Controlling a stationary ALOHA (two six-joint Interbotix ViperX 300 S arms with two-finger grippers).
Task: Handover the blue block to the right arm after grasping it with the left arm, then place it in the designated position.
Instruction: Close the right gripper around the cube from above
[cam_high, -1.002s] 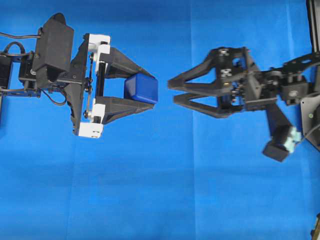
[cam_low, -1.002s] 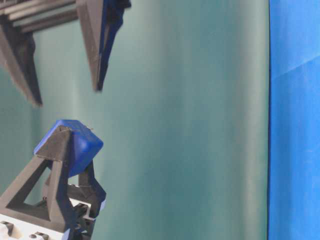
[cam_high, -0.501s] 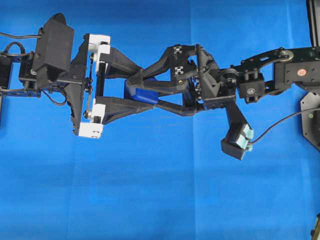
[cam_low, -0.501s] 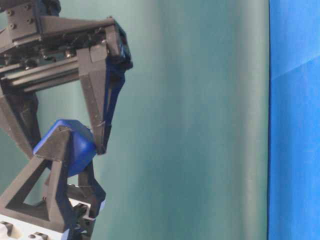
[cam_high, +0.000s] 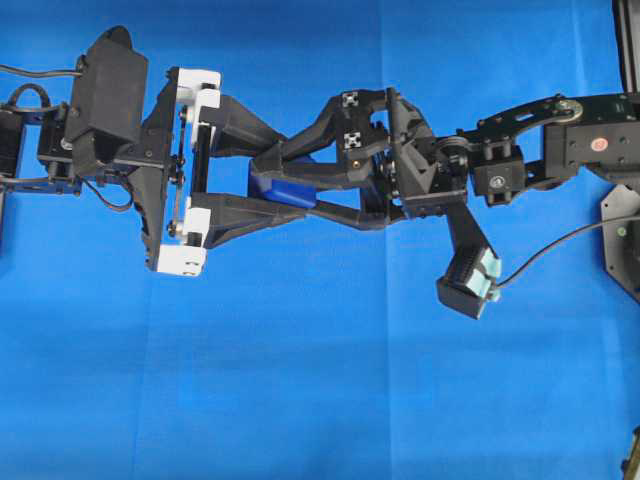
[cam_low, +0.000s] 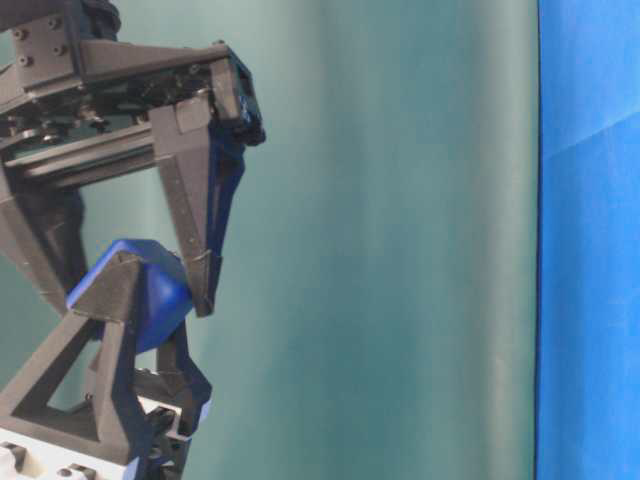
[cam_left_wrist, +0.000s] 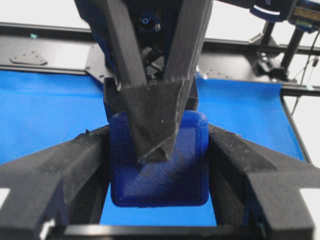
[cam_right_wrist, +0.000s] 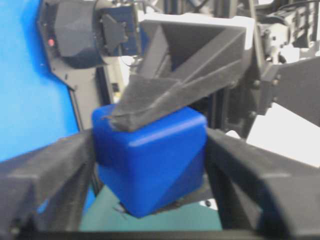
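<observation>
Fingers of both hands hide most of the blue block (cam_high: 281, 188) from overhead, high above the blue worktop (cam_high: 320, 400). Wrist views show more: the left hand (cam_left_wrist: 159, 180) clamps its sides, and the right hand (cam_right_wrist: 150, 165) presses its other faces. No readable writing; only checkered tags (cam_high: 350, 100) show.

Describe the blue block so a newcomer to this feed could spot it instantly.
In the overhead view, find where the two black arms meet nose to nose above the blue cloth. The blue block sits at that junction, between the left claw and the right claw. It is the only dark-blue, round-edged cube among black parts.
</observation>
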